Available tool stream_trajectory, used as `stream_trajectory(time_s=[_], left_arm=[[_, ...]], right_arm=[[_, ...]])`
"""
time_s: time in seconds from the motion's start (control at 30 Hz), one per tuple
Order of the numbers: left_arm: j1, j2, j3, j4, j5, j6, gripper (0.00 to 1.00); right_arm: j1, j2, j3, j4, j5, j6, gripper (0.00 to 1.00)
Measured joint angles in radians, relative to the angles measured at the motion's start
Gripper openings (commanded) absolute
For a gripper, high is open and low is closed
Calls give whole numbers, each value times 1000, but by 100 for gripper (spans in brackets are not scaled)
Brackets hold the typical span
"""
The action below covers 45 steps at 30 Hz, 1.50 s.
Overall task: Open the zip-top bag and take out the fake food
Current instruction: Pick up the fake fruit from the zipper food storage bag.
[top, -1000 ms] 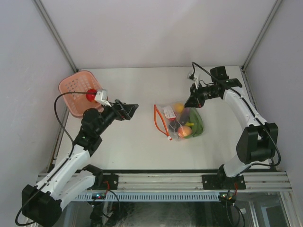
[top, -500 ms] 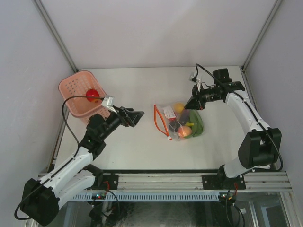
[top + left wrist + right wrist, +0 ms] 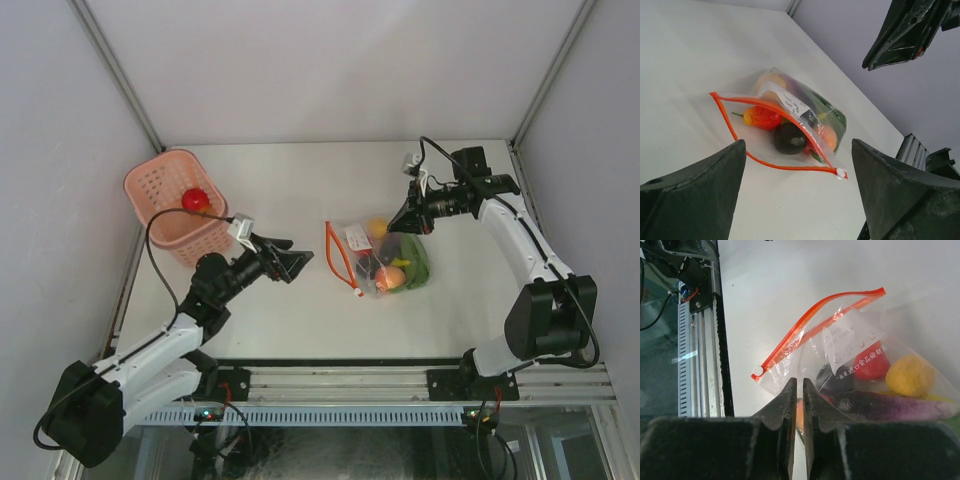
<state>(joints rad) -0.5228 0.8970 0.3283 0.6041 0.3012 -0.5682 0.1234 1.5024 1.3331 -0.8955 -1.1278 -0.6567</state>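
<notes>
The zip-top bag (image 3: 378, 256) lies flat mid-table, its red-orange zipper strip (image 3: 334, 252) facing left. In the left wrist view the bag (image 3: 790, 107) has its mouth parted in a loop, with fake food (image 3: 762, 117) inside: a red piece, a dark eggplant, an orange piece. My left gripper (image 3: 292, 263) hangs open just left of the mouth, touching nothing; seen from its wrist, the left gripper (image 3: 797, 145) frames the bag. My right gripper (image 3: 402, 219) hovers shut over the bag's far right corner, nothing showing between the right gripper (image 3: 797, 381) jaws. One red fake food piece (image 3: 195, 200) sits in the basket.
A pink perforated basket (image 3: 158, 188) stands at the table's back left corner. White walls with metal posts close in the back and sides. The aluminium rail (image 3: 340, 382) with both arm bases runs along the near edge.
My left arm has swung away from the basket, down and right, to the bag's mouth. The right gripper shifted only slightly above the bag.
</notes>
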Motion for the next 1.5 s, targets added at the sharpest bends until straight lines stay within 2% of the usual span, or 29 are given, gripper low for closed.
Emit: stream_trajectory(time_s=[0.23, 0.47, 0.57, 0.67, 0.8, 1.03, 1.2, 1.5], left_arm=[[-3, 74, 0, 39, 34, 97, 81], [-50, 150, -36, 158, 49, 244, 78], [-76, 200, -51, 216, 56, 319, 68], [-87, 267, -51, 254, 62, 407, 63], [-89, 357, -48, 269, 61, 504, 52], [-127, 585, 37, 341, 65, 607, 49], [-204, 682, 95, 415, 48, 691, 49], [-224, 846, 193, 470, 35, 776, 51]], right_arm=[[-5, -3, -19, -36, -35, -101, 12], [6, -3, -84, -82, -61, -330, 16], [23, -3, -118, -103, -50, -457, 17], [53, -3, -155, -115, -16, -574, 17], [85, 2, -167, -113, 27, -652, 17], [142, 18, -214, 23, 158, -609, 17], [161, 53, -231, 102, 240, -550, 17], [161, 90, -233, 189, 346, -440, 18]])
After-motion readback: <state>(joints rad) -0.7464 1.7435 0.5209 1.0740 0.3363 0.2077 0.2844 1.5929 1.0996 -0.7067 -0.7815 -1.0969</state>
